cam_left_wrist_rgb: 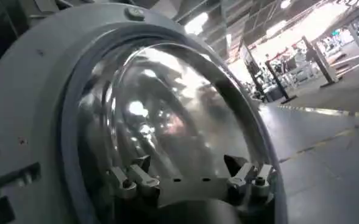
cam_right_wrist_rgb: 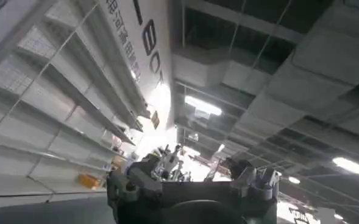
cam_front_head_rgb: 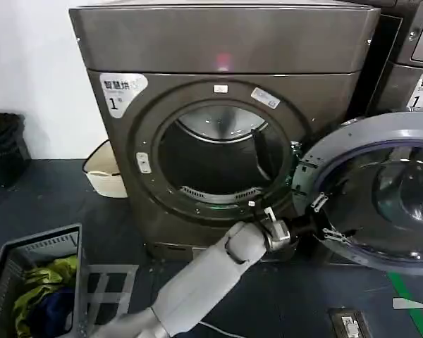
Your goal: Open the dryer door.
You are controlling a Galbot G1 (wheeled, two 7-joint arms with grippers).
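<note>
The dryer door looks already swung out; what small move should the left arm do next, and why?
Probably draw the left tool back from the dryer door. The door already stands wide open to the right of the dryer, the drum mouth is fully exposed, and the tool sits close beside the door's inner face.

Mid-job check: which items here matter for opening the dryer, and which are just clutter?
Job:
- bronze-grey front-loading dryer
- round grey-faced glass dryer door, swung open
- left gripper, at the door's hinge edge

Lying about:
- grey laundry basket with clothes
- cream tub
- second grey machine
</note>
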